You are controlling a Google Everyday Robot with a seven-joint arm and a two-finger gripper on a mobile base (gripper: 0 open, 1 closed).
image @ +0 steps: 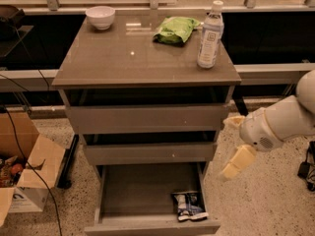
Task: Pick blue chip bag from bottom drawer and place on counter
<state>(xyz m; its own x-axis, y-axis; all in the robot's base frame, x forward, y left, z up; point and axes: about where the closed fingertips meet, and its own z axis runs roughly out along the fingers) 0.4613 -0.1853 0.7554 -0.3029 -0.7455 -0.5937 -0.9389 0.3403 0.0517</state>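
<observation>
The gripper (230, 146) hangs off the right side of the cabinet, level with the middle drawer. Its two cream fingers (237, 162) are spread well apart with nothing between them: released, empty-handed. The white arm behind it reaches in from the right edge of the view.

Below the claw and to its left lies the small crinkly dark blue chip bag with white patches (187, 205). It lies flat on the floor of the deep grey-brown bottom drawer (147, 228), tucked into the front right corner, near the right wall. That drawer is pulled wide open. Claw and bag are apart, no contact.

Above the claw and to its left is the glossy grey-brown counter slab (128, 58). The tall clear plastic water bottle with a white cap (210, 33) is the counter item nearest the claw, upright near the right edge. Further left of it lies a bright green crinkled snack bag (174, 29). A small white bowl (100, 16) sits at the far back left corner.

Well to the left of the claw, beyond the cabinet, an open brown cardboard box (27, 173) stands on the speckled floor.
</observation>
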